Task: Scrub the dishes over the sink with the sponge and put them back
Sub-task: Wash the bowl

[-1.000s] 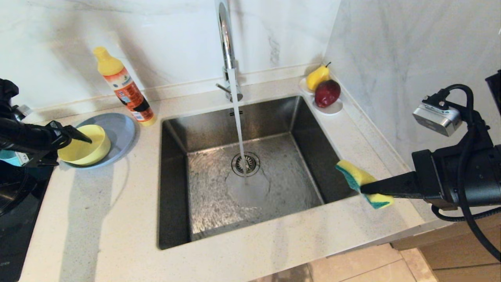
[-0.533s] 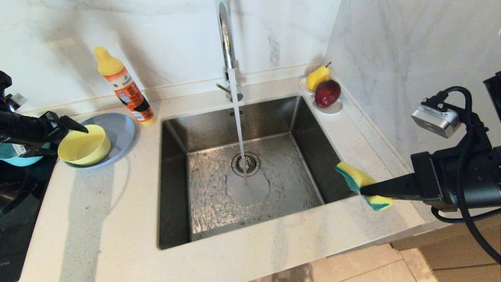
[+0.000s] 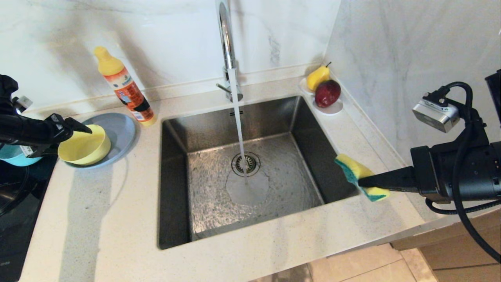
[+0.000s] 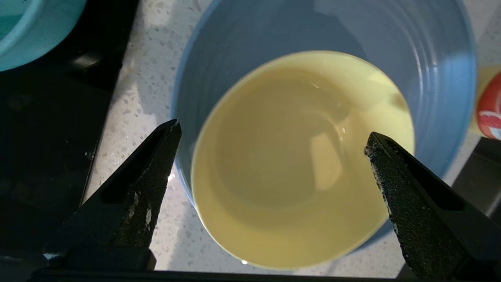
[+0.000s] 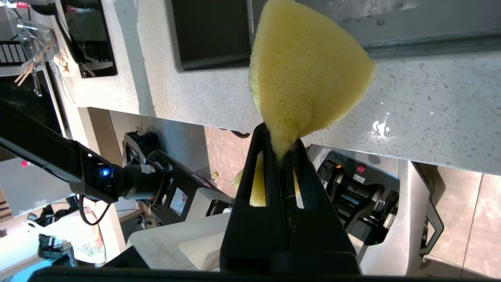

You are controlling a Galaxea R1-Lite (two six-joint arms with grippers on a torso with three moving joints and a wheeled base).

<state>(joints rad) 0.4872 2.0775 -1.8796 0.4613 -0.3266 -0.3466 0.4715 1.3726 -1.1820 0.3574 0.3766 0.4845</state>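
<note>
water runs from the chrome faucet (image 3: 226,43) into the steel sink (image 3: 250,172), falling just beside the round drain (image 3: 245,163) and spreading across the basin floor. at the sink's right edge the right gripper (image 3: 362,182) hangs over the rim, its jaws clamped together on the sponge (image 3: 360,177), which is pinched in the middle so that its yellow face bulges out on either side and its green scouring side shows along one edge; the right wrist view shows the yellow foam squeezed to a narrow waist between the jaws. on the left of the pale speckled table (image 3: 117,219) the left gripper (image 3: 76,131) hovers over the pale yellow bowl (image 3: 84,145), jaws spread wide apart; in the left wrist view one finger shows on either side of the bowl's rim, and whether either touches it cannot be told. the yellow bowl sits upright on the grey-blue plate (image 3: 119,131), off centre toward the plate's near left side. the small teal-blue bowl (image 3: 13,156) is partly hidden behind the left arm at the far left, on a black cooktop (image 3: 15,219). an orange detergent bottle (image 3: 125,88) with a yellow cap stands just behind the plate against the wall. a small white dish (image 3: 330,107) in the back right corner holds a yellow pear (image 3: 317,77) and a dark red fruit (image 3: 327,93).
</note>
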